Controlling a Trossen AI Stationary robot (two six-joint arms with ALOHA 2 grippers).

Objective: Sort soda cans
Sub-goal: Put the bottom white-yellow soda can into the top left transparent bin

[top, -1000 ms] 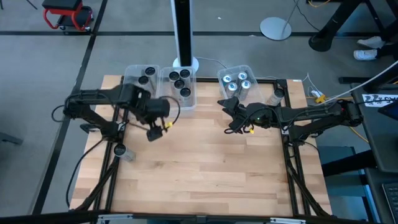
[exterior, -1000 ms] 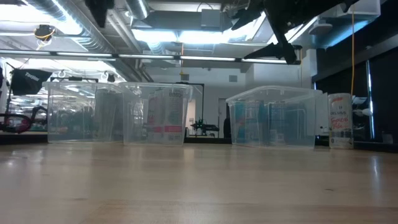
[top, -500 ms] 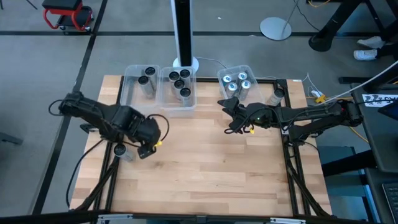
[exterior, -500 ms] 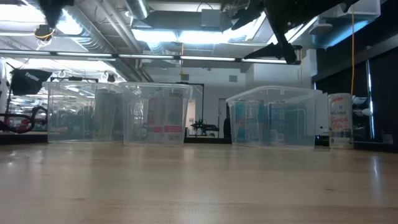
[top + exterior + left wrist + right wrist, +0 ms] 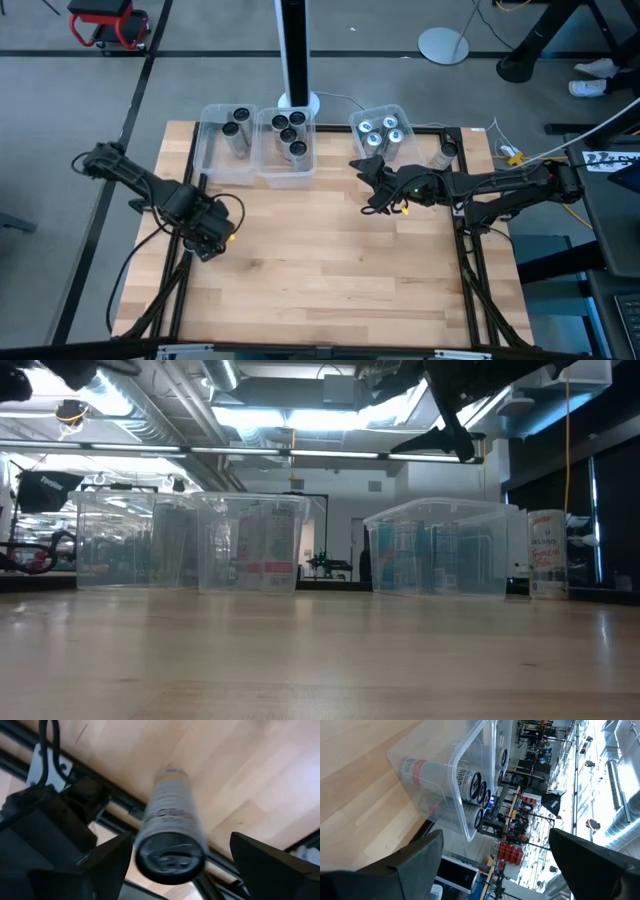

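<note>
My left gripper (image 5: 207, 240) is open above the table's left edge. In the left wrist view a silver can with a dark top (image 5: 170, 852) stands upright between my spread fingers (image 5: 112, 862), apart from both as far as I can see. My right gripper (image 5: 368, 186) hangs open just before the right clear bin (image 5: 380, 112), which holds several silver cans (image 5: 470, 780). The left bin (image 5: 208, 140) holds two dark-topped cans, and the middle bin (image 5: 270, 150) holds several. One more can (image 5: 445, 153) stands on the table's right edge, beside the right bin.
The three clear bins line the table's far edge (image 5: 250, 545). A white post on a round base (image 5: 297, 60) rises behind them. The wooden tabletop (image 5: 330, 260) spreads between the arms and the near edge. Black frame rails (image 5: 120, 805) run under the left edge.
My left arm has swung away from the bins toward the table's near left side and come down over the can standing on the left edge. The right arm has kept still.
</note>
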